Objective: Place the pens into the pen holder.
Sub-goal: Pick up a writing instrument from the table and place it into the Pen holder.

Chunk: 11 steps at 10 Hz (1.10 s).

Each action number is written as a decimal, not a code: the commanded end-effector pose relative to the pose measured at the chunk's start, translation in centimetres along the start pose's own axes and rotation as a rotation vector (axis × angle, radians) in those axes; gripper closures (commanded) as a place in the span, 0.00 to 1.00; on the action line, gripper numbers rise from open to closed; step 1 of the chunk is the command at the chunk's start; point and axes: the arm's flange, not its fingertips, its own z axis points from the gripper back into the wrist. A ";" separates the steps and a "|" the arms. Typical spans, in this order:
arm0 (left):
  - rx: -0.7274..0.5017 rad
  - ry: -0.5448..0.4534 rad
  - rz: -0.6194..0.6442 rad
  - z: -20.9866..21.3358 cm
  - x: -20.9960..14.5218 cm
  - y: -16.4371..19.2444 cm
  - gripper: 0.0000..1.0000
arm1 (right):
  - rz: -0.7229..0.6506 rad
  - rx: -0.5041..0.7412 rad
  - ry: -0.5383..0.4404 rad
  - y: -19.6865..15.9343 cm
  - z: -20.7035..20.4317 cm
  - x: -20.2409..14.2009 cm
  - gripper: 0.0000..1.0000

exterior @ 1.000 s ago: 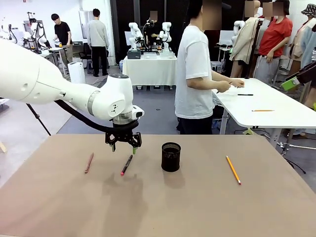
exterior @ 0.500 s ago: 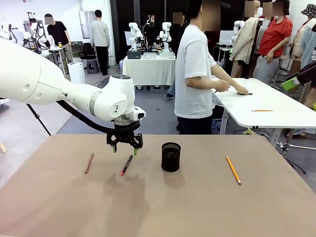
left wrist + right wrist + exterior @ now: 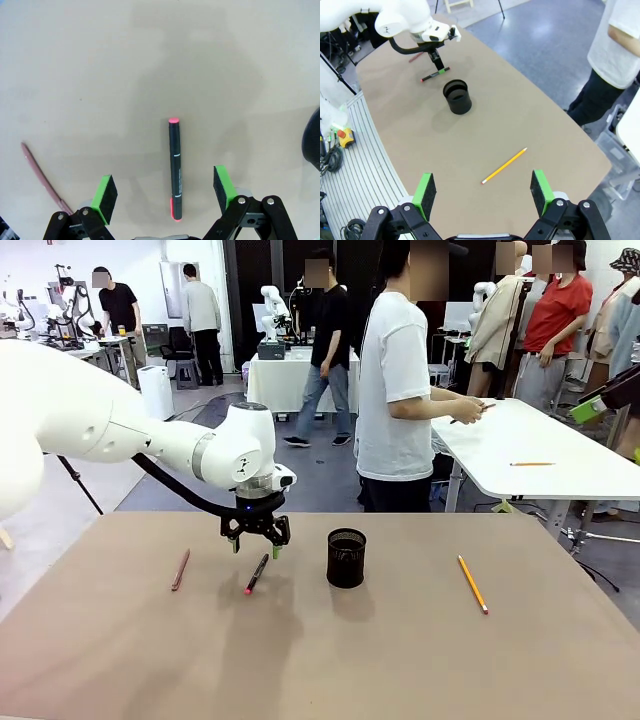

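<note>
Lying flat on the brown desk [image 3: 330, 670] are all three pens: the reddish-brown pen [image 3: 180, 569] at the left, the black pen [image 3: 257, 574] with its pink-red tip beside it, and the yellow pencil [image 3: 473, 584] well off to the right (none gripped). The left hand [image 3: 257, 545] hovers low over the black pen, fingers [image 3: 105, 192] spread to either side of it, while the right hand [image 3: 482, 192] hangs high and well off to the right of the pencil, likewise spread and empty. Just beyond, the pen holder [image 3: 346, 558] stands upright between black pen and pencil.
</note>
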 end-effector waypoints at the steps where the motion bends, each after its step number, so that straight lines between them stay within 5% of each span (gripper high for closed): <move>1: -0.020 0.037 -0.007 -0.1 0.9 0.4 0.00 | 0.003 0.001 -0.003 0.0 0.0 0.1 0.00; 4: -0.037 0.066 -0.004 -1.7 1.4 0.5 0.00 | 0.003 0.001 -0.003 0.0 0.0 0.1 0.00; 5: -0.024 0.064 -0.012 -2.1 1.4 0.4 0.08 | 0.003 0.001 -0.003 0.0 0.0 0.1 0.00; 9: -0.014 0.073 -0.003 -2.3 1.3 0.3 0.88 | 0.003 0.001 -0.003 0.0 0.0 0.1 0.00; 10: -0.011 0.078 -0.002 -2.3 1.2 0.4 1.00 | 0.003 0.001 -0.003 0.0 0.0 0.1 0.00; 11: -0.013 0.082 0.000 -2.3 1.0 0.3 1.00 | 0.003 0.001 -0.003 0.0 0.0 0.1 0.00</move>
